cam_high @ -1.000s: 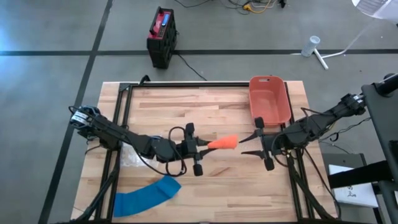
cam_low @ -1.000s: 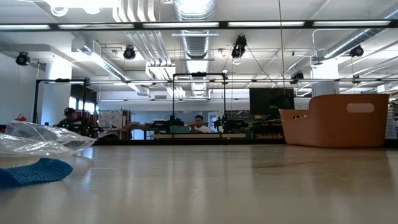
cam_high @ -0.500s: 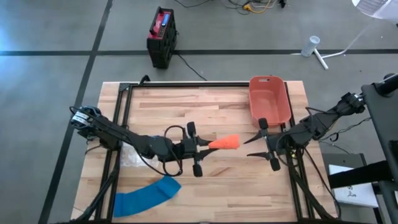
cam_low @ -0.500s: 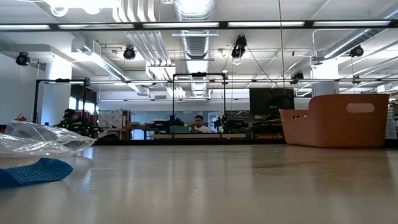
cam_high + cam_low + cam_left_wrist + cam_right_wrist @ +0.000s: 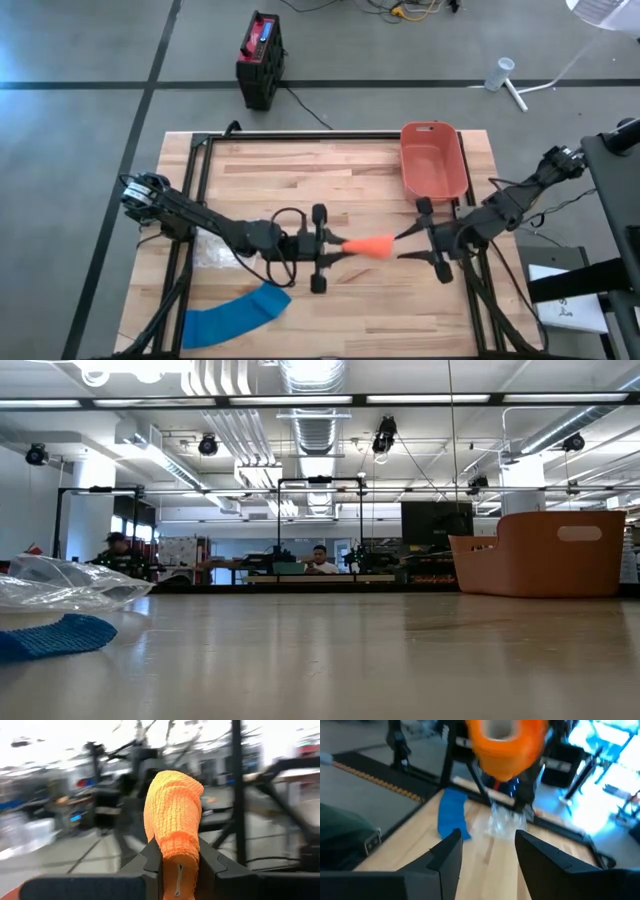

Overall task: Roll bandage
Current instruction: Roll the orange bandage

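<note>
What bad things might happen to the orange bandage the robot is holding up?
1. The left gripper pinches only one end of the orange rolled bandage, held above the wooden table, so it might slip and drop.
2. The right gripper stands open just beyond the roll's free end; closing off-centre might knock or squash it.
3. The blue bandage strip lies at the table's near edge and might slide off if bumped.

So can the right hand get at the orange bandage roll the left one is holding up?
Probably yes. The right hand is open, facing the orange bandage roll's free end, with nothing between them. The left hand grips the other end.
</note>
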Available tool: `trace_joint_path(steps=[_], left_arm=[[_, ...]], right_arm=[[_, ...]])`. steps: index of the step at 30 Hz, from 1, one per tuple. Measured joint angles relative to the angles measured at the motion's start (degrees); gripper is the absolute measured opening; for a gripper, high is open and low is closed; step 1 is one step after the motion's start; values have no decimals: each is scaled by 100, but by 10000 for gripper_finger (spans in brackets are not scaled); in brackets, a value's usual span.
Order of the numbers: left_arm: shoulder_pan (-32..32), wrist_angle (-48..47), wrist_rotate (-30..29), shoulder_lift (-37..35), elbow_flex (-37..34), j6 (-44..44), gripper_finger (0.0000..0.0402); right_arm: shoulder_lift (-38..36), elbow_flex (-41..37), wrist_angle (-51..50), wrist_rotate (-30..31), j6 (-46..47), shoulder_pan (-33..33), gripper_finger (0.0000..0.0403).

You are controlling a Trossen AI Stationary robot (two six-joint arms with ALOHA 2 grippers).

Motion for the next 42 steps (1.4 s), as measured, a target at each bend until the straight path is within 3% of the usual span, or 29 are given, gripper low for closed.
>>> trace_joint_path(steps=[2,6,12,18,30,42], left_arm=[[0,116,414,0,0,51,49],[0,134,474,-9,0,274,49],[25,101,-364,-11,0,293,49],[50,132,-571,2,0,294,49],[50,143,-847,7,-2,98,49],[42,139,-889,8,-13,53,49]], right_arm=[[13,0,290,-1,-280,186,174],[81,0,1049,-7,-1078,620,174],[101,0,1695,424,-1773,954,174],[324,0,2175,1345,-1995,725,174],[745,129,2291,1381,-2063,205,174],[888,157,2092,1768,-1959,148,170]])
